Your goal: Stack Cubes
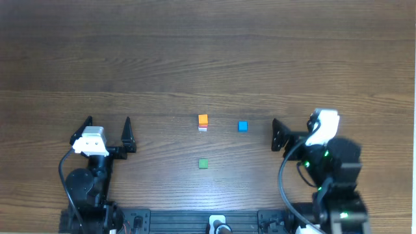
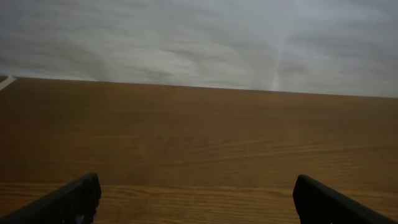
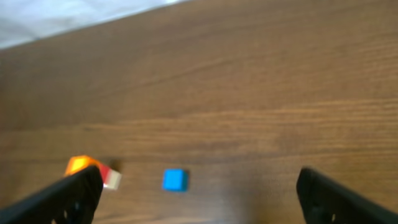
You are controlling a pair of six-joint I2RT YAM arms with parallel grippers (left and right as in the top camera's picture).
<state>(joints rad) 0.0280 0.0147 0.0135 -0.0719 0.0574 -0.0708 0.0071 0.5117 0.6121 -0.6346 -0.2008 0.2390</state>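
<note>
Lying ahead of right gripper's jaws is blue cube.

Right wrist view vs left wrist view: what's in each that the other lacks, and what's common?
Right wrist view, not the left: the orange cube, a red and a white block stacked under it, the blue cube, and the right gripper, fingers wide apart. Left wrist view, not the right: the left gripper, fingers wide apart. Both: the wooden table and a pale backdrop beyond its far edge.
</note>
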